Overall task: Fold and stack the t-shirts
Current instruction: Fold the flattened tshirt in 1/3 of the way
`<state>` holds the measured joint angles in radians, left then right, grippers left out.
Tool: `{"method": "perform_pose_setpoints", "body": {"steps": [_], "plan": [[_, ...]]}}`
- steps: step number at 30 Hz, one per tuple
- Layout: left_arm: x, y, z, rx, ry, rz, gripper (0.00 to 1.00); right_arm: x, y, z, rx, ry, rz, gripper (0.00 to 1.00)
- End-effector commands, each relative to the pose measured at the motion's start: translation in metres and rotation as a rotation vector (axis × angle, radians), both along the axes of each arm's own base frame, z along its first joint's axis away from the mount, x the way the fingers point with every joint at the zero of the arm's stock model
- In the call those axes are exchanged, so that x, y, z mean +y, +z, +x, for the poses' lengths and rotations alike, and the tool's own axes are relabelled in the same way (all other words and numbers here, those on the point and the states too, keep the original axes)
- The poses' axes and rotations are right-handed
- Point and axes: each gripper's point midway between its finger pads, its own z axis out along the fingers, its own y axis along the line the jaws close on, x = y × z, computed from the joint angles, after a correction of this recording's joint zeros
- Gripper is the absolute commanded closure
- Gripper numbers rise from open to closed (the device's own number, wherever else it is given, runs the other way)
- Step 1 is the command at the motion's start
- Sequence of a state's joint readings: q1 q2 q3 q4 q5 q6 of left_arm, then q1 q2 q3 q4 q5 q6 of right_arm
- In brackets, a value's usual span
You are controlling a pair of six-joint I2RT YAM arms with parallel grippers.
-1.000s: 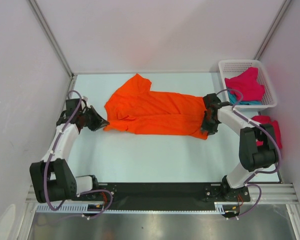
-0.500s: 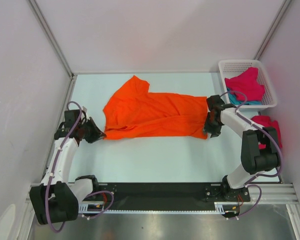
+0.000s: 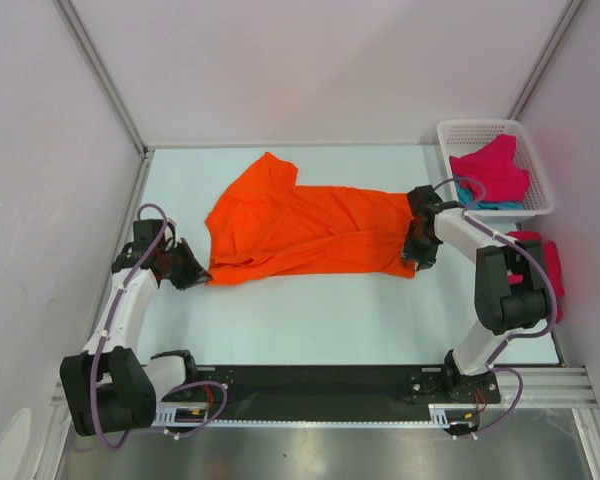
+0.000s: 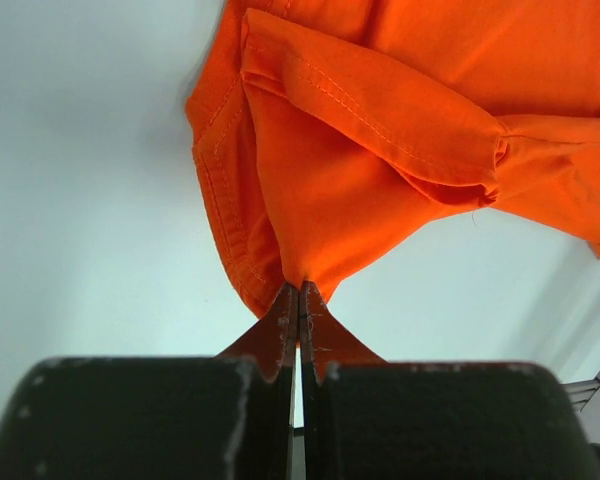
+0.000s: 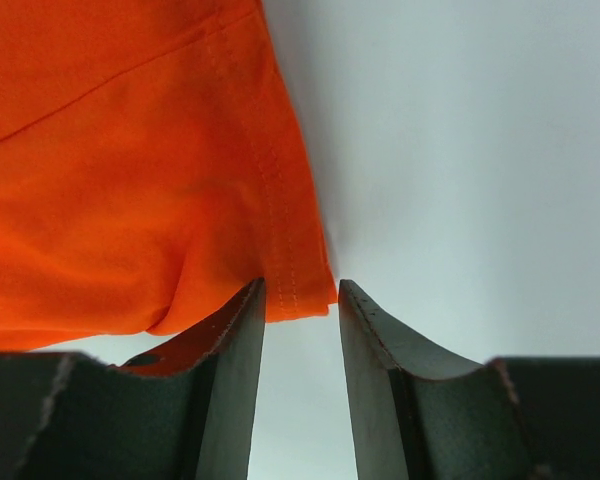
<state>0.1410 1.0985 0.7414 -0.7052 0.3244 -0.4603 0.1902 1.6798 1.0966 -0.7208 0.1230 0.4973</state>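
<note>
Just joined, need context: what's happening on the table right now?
Both arms are on the orange t-shirt, lying rumpled across the table. The left tool is shut on a corner at its left end. The right tool sits at the hem on the right end, jaws apart, not clamping. A magenta t-shirt and a teal t-shirt lie in the white basket; a second magenta t-shirt lies at the table's right edge.

teal t-shirt (image 3: pixel 495 204) mostly covered, loose magenta t-shirt (image 3: pixel 555 255) partly behind right arm (image 3: pixel 505 295)
</note>
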Motion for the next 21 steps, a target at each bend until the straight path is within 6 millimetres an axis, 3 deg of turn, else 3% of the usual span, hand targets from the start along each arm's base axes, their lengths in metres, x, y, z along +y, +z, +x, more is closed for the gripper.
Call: {"method": "perform_pose_setpoints", "body": {"steps": [1,7,9,11,21], "plan": [[0.006,0.017,0.017,-0.069,-0.01,0.026,1.0,0.008,0.001,0.009,-0.026,0.002,0.006,0.59],[0.008,0.017,0.019,-0.069,-0.009,0.027,1.0,0.004,-0.008,-0.002,-0.005,0.005,-0.009,0.6],[0.01,0.017,0.02,-0.066,-0.005,0.027,1.0,0.003,-0.011,-0.005,0.002,0.007,-0.008,0.76],[0.011,0.019,0.022,-0.072,-0.005,0.03,1.0,0.002,-0.011,-0.006,0.0,0.004,-0.009,0.99],[0.028,0.022,0.024,-0.071,0.016,0.057,1.0,-0.013,-0.005,-0.014,-0.022,-0.032,-0.035,1.0]]}}
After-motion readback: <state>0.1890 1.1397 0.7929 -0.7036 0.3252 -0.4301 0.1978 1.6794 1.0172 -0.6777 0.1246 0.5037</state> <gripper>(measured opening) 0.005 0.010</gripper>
